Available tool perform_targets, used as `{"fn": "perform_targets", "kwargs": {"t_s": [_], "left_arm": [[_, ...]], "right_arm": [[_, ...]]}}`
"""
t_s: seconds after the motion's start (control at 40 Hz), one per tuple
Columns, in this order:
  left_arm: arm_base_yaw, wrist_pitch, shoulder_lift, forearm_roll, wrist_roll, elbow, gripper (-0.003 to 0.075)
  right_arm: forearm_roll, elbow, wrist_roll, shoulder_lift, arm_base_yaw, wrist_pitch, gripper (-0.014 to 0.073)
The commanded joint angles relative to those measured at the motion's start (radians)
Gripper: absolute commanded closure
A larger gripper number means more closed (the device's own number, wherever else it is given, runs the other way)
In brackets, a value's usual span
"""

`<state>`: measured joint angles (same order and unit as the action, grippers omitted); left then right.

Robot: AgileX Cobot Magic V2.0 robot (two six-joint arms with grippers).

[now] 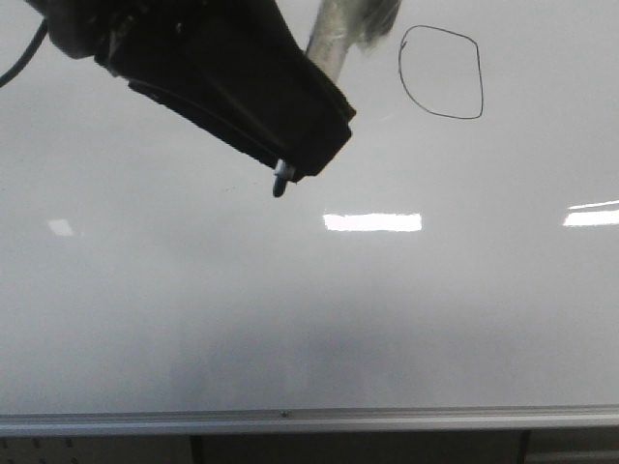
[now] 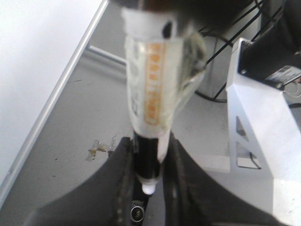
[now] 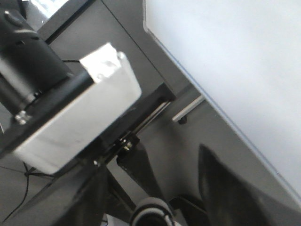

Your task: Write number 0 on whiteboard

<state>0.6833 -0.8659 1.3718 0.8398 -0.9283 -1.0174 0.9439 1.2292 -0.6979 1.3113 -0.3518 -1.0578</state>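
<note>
The number 0 (image 1: 442, 73) is a thin black lopsided loop at the upper right of the whiteboard (image 1: 309, 290). My left gripper (image 1: 319, 106) hangs in front of the board's upper left, left of the loop. It is shut on a tape-wrapped marker (image 1: 340, 34), whose back end is blurred and runs out of view. In the left wrist view the marker (image 2: 150, 70) stands clamped between the black fingers (image 2: 123, 160) of the left gripper (image 2: 149, 141), beside the board's edge (image 2: 37, 47). My right gripper (image 3: 181, 188) is open and empty, away from the whiteboard (image 3: 235, 56).
A silver rail (image 1: 290, 420) runs along the board's bottom edge. A white bracket (image 2: 258, 117) and black cables stand beside the left arm, over a grey floor with a tape scrap (image 2: 101, 148). A white metal block (image 3: 80, 122) on dark framing sits near the right gripper.
</note>
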Motion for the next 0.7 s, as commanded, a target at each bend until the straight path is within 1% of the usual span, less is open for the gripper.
{"fn": "perform_targets", "kwargs": {"t_s": [0.0, 0.075, 0.175, 0.275, 0.4, 0.499, 0.624, 0.674], "left_arm": [[-0.008, 0.042, -0.034, -0.006, 0.026, -0.033, 0.0739], [-0.035, 0.076, -0.034, -0.100, 0.101, -0.033, 0.0739], [-0.095, 0.126, -0.034, -0.292, 0.301, -0.033, 0.0739], [-0.176, 0.151, -0.034, -0.509, 0.521, -0.033, 0.0739], [-0.295, 0.150, -0.034, -0.697, 0.757, -0.033, 0.0739], [-0.393, 0.144, -0.034, -0.768, 0.833, -0.033, 0.0739], [-0.518, 0.150, -0.034, -0.791, 0.860, -0.033, 0.0739], [-0.564, 0.158, -0.034, -0.791, 0.862, -0.033, 0.0739]], "right_arm": [[0.063, 0.027, -0.025, -0.085, 0.002, 0.069, 0.0118], [0.035, 0.023, -0.025, -0.127, 0.002, 0.111, 0.0118], [0.002, -0.019, -0.025, -0.195, 0.002, 0.190, 0.0123], [-0.025, -0.125, -0.026, -0.292, 0.002, 0.310, 0.0175], [-0.060, -0.303, -0.026, -0.431, 0.002, 0.481, 0.0256], [-0.066, -0.449, -0.027, -0.543, 0.002, 0.590, 0.0301], [-0.066, -0.598, -0.027, -0.681, 0.002, 0.685, 0.0366], [-0.066, -0.651, -0.027, -0.738, 0.002, 0.714, 0.0415]]}}
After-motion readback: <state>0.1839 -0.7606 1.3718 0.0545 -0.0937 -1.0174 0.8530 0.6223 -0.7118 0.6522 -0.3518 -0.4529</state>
